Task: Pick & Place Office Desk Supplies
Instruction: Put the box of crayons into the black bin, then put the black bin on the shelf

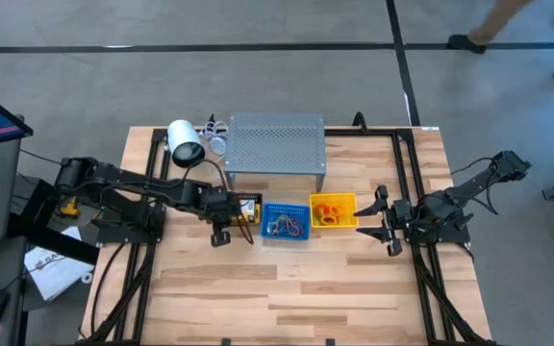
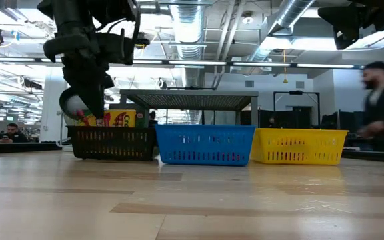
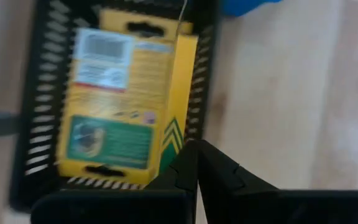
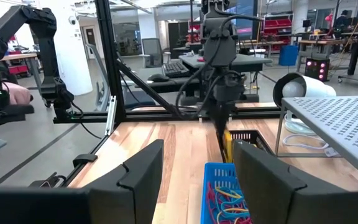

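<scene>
High view: wood table point(image 1: 287, 288), grey floor point(image 1: 258, 86).

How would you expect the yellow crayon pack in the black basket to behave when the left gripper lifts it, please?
The crayon pack looks like a flat printed carton, so probably light and fairly stiff. Gripped by its thin edge, it might pivot. The left gripper, fingers together, sits at its corner.

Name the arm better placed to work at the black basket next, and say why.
Left. The left gripper, fingers shut, hangs right at the black basket holding the yellow pack. The right gripper waits open beyond the yellow basket, with the blue basket between.
</scene>
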{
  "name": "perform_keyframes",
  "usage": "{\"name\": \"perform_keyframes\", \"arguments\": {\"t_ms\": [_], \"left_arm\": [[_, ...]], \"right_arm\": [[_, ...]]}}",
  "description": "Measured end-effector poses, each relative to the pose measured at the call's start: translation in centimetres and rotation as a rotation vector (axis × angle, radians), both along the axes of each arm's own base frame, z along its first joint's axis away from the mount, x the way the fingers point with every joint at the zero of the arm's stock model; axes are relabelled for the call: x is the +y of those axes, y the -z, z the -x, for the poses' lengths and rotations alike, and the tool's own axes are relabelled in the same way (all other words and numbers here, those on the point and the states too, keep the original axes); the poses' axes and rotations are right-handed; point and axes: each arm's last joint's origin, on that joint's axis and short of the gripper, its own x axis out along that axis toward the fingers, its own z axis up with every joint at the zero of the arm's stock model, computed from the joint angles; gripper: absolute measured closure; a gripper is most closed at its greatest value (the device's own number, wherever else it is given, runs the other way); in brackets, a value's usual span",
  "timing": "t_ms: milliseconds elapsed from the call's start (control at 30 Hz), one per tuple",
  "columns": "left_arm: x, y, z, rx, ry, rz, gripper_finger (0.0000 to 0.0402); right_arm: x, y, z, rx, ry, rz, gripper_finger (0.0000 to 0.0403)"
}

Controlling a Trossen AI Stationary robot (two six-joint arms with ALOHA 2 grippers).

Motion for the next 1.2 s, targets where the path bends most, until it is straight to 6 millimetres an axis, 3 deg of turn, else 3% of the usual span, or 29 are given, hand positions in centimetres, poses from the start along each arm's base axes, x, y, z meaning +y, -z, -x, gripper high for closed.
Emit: {"name": "perform_keyframes", "arguments": {"t_ms": [633, 967, 1200], "left_arm": [[1.2, -0.4, 0.2, -0.015, -0.068, -0.158, 0.0400], [1.3, -5.2, 2.4, -0.278, -0.107, -0.124, 0.0395], [1.3, -8.4, 5.2, -0.458, -0.161, -0.040, 0.0322]], "right_arm": [[0.0, 0.1, 0.0, 0.010, 0.000, -0.002, 0.0214], [0.0, 0.1, 0.0, 0.010, 0.000, -0.002, 0.0214], [0.0, 0.1, 0.0, 0.010, 0.000, -0.002, 0.0214]]}}
